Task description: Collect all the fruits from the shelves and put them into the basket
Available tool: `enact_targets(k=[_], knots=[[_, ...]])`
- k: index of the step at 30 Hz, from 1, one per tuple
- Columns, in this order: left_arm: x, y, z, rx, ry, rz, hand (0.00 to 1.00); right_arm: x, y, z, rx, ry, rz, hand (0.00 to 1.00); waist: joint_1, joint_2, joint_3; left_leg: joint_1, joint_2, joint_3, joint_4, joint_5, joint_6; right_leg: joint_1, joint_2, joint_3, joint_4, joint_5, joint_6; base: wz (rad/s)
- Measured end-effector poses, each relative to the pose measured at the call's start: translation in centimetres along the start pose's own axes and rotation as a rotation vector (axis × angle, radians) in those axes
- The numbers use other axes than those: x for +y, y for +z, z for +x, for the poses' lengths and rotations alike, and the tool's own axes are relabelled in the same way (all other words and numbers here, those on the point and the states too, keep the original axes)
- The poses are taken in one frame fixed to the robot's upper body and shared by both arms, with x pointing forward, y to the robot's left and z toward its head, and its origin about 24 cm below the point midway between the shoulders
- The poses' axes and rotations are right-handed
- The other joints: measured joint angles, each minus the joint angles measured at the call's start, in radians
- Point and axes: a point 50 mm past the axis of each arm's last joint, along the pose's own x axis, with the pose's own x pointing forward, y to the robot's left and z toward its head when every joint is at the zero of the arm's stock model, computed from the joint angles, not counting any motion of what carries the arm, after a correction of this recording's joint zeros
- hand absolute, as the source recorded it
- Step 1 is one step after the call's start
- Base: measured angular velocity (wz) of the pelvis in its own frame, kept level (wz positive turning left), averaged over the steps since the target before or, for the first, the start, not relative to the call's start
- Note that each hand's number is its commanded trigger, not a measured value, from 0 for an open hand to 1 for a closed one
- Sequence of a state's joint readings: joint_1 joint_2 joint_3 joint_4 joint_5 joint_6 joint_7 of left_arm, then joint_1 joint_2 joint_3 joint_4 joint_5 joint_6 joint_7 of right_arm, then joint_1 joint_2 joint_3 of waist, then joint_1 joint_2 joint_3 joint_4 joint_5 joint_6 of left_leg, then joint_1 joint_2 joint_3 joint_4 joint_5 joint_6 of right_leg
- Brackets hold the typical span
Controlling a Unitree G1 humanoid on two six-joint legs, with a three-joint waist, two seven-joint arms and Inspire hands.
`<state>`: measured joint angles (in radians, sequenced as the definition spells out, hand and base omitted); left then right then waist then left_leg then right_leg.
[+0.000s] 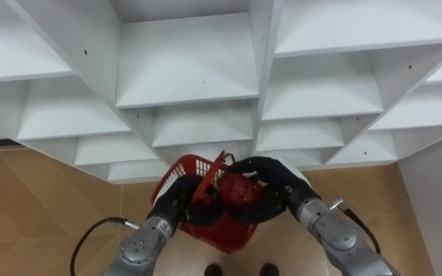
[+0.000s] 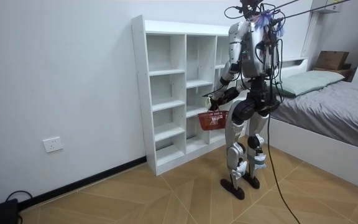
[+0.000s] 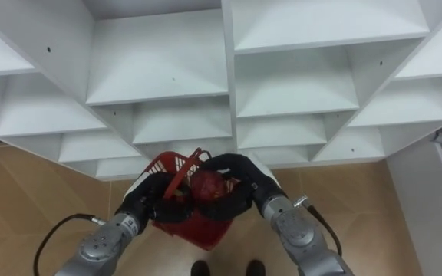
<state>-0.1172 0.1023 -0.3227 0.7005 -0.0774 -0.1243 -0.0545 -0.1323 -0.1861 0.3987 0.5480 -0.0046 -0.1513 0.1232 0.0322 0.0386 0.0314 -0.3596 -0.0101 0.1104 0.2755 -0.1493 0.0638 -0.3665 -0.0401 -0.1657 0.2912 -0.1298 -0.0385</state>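
Fingers [image 1: 244,164] of the right hand [image 1: 273,181] are curled round a red fruit [image 1: 238,188], gripping it from above and the side, thumb side under it as far as I can tell. The red fruit sits inside that grasp, touching the fingers, right over the open top of the red basket [image 1: 222,230], at rim level or a bit into it; exact depth is hard to read. It looks like the drop-in step: fruit is held over the basket so it falls inside, not on the floor [image 1: 44,199]. The left hand [image 1: 176,204] is at the near left side of the basket, fingers apparently wrapped on its handle [image 1: 215,172], which stands up at a slant between the two hands. In the room view the basket hangs just below that hand, in front of the robot's hips, so the left arm carries it as the collecting container and keeps it close under the picking hand. The robot stands upright facing the white shelf unit [image 1: 198,61], close to it, a bed [image 2: 328,99] off behind. Every compartment visible in the eye views looks bare, so this may be the last fruit, but that is a guess. Next move is probably just loosening the right fingers; the risk is the fruit clipping the handle or rim.
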Motion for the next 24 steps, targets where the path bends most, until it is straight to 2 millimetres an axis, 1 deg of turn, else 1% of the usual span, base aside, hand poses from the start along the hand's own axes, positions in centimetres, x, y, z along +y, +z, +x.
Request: enact_targets(k=[4,6,13,19,24], knots=[[-0.1,0.0,0.0,0.001,-0.004,-0.001,1.0,0.1,0.0,0.0,0.0,0.004,-0.002,1.0,0.0,0.0,0.0002,0.0,0.0,0.002,0.0,0.0,0.0,0.0,0.0,0.001,-0.001,-0.001,0.001,0.0],[-0.1,0.0,0.0,0.001,-0.006,0.003,1.0,0.1,0.0,0.0,0.0,0.004,-0.002,0.0,0.0,0.0,0.0002,0.0,0.0,0.003,0.0,0.0,0.0,0.0,0.0,0.001,-0.001,-0.001,0.001,0.0],[-0.1,-0.1,0.0,0.003,-0.006,0.007,1.0,0.2,0.0,0.0,0.001,0.01,-0.003,0.0,-0.002,-0.002,-0.0001,0.0,0.0,0.009,0.001,0.0,0.0,0.0,-0.001,0.002,-0.001,-0.001,0.001,0.0],[0.3,-0.2,-0.1,0.007,0.001,0.014,1.0,0.6,-0.7,-0.3,0.023,0.021,-0.002,0.0,-0.003,-0.005,-0.0002,0.0,0.0,0.01,0.002,0.0,0.0,0.0,-0.001,0.001,-0.001,-0.001,0.001,0.0],[-0.3,0.0,0.0,-0.001,-0.016,0.011,1.0,1.2,-0.6,-0.2,0.021,0.042,0.003,0.0,-0.004,-0.005,-0.0001,0.0,0.0,0.009,0.007,0.0,0.0,0.001,-0.001,0.002,0.0,-0.001,0.001,0.0]])
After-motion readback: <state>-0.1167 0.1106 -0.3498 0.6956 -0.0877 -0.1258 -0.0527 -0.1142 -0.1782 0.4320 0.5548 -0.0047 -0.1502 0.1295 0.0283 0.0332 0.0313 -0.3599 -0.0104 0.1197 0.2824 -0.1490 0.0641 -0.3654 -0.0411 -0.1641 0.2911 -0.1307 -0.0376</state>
